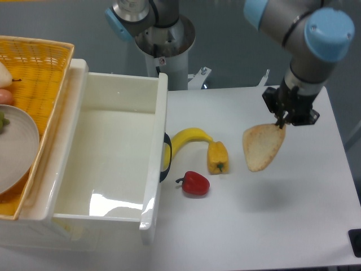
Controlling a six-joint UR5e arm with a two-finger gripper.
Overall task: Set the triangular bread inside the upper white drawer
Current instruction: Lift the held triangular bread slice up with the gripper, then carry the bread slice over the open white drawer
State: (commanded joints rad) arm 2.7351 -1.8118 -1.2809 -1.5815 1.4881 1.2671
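The triangular bread [262, 148] is a pale-tan slice with a darker crust; it hangs tilted in the air above the right half of the table. My gripper [280, 124] is shut on its upper right corner, with the dark fingers pinching the crust. The upper white drawer [159, 101] stands pulled open at the left, its inside bare and its dark handle facing the fruit. The bread is well to the right of the drawer and apart from it.
A banana [188, 138], a yellow pepper [218, 157] and a red pepper [195, 183] lie between the drawer and the bread. A yellow wicker basket [45, 68] with a grey plate [17, 147] sits left of the drawer. The robot base [163, 42] stands behind.
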